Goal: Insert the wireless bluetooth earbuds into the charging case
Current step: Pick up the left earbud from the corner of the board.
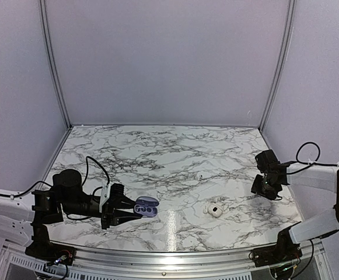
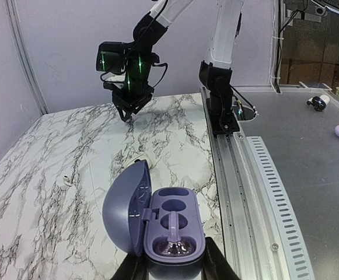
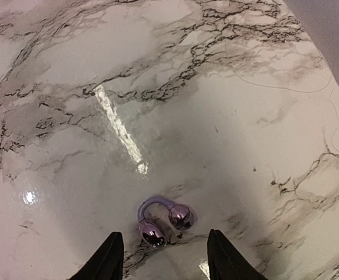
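The lavender charging case (image 2: 175, 224) lies open, its lid (image 2: 127, 204) swung to the back. My left gripper (image 2: 175, 263) is shut on the case's base, holding it well above the table's near left (image 1: 146, 207). One earbud (image 2: 177, 244), a shiny purple clip-shaped bud, sits in the near well; the far well (image 2: 177, 205) holds nothing. A second earbud (image 3: 162, 220) lies loose on the marble (image 1: 215, 210). My right gripper (image 3: 165, 256) hangs open above it, fingers either side in the wrist view and nothing gripped between them. From above it hides the bud.
A tiny pale object (image 1: 199, 175) lies on the marble table (image 1: 157, 157) to the left of the loose earbud. Grey walls enclose the back and sides. A metal rail (image 2: 239, 175) runs along the near edge, where the arm bases are bolted.
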Motion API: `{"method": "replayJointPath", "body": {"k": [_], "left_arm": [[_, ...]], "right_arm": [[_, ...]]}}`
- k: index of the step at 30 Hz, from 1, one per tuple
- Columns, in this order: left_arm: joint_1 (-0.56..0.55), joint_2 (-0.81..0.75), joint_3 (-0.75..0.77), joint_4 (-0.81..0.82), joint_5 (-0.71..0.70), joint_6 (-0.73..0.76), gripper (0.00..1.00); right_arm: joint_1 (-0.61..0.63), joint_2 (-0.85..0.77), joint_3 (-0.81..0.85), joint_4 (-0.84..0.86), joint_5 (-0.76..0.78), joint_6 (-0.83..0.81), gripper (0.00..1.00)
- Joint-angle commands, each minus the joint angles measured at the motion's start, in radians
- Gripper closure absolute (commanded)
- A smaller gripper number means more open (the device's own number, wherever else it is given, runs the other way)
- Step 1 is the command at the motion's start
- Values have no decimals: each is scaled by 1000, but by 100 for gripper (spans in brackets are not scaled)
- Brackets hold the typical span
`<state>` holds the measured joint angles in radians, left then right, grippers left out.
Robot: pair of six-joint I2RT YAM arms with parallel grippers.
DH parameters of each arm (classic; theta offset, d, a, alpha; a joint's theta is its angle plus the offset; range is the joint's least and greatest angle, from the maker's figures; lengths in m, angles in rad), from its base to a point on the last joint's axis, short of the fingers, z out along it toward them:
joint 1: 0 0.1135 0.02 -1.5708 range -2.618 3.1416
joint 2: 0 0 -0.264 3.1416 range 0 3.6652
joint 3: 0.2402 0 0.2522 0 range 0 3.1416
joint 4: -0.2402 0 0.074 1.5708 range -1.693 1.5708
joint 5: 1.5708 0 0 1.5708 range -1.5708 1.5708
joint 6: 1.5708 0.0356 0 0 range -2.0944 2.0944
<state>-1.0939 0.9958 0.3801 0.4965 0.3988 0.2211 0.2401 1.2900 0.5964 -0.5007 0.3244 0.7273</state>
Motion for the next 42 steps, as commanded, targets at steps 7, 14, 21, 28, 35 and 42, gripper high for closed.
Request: {"method": "replayJointPath", "body": {"k": [7,14,21,28,35,42], "left_arm": [[8,4,5,43,-8,0,100],[14,6,8,45,-7,-3,100],[17,-3,4,45,-9,-9,100],[19,-9,2,45,-13,-11,100],[20,-5,8,45,-15,-9,100],[23,4,18,46,-11,-8,100]], "right_arm": [[-33,100,-16,120,19,11,54],[-35,113,-16,155,-11,-37,63],[-36,124,2,172,-42,-93,70],[-37,135,3,190,-119,-164,77],[-30,74,1,187,-192,-241,79],[76,-25,18,201,-251,-312,78]]}}
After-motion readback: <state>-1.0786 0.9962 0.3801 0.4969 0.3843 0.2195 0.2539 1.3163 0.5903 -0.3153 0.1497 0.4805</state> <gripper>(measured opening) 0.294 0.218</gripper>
